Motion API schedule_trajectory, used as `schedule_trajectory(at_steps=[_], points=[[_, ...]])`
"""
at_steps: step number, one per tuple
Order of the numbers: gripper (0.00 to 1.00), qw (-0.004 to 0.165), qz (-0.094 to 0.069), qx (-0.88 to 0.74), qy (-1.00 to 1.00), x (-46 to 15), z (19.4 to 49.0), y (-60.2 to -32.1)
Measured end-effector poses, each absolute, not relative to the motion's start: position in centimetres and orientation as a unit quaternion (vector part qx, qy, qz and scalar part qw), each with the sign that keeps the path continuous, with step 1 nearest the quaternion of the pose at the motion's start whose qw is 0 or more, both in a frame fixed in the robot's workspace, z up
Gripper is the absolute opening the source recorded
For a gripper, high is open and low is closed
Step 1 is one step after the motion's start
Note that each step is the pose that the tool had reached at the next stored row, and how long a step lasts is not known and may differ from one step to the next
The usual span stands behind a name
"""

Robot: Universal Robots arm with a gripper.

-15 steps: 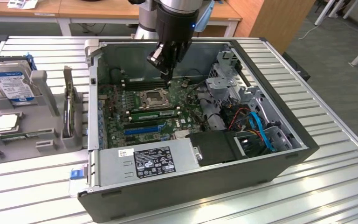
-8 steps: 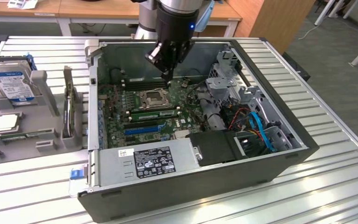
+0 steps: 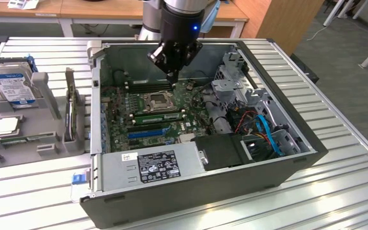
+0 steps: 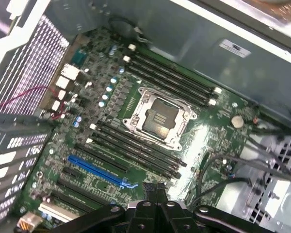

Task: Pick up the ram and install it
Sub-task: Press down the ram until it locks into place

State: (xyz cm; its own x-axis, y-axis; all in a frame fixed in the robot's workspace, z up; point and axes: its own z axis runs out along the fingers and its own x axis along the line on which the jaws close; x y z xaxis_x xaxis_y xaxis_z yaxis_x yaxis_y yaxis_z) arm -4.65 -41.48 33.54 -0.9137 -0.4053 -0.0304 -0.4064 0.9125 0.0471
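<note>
Left to right in exterior view: silver hard drive with blue label [image 3: 10, 82] stood in grey plastic fixture [image 3: 17, 139]. Long green RAM stick [image 3: 160, 116] is seen seated in a slot just below the metal CPU socket [image 3: 156, 101]. Black gripper [image 3: 172, 79], jaws clenched on nothing, is poised over the motherboard [image 4: 136, 145] above the socket. Drive cage and cables crowd the exterior view's right; case walls [image 3: 203, 191] bound the area.

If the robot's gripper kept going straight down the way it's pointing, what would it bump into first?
Probably the green motherboard. The gripper is shut and points down into the open computer case, with its tip near the memory slots beside the empty CPU socket. Depth is hard to judge, so the exact spot is uncertain.
</note>
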Motion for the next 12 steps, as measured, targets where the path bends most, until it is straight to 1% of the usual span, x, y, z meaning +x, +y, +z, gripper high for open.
schedule_trajectory(at_steps=[12], points=[[0.10, 0.013, 0.025, -0.108, 0.994, -4.65, 33.55, -41.48]])
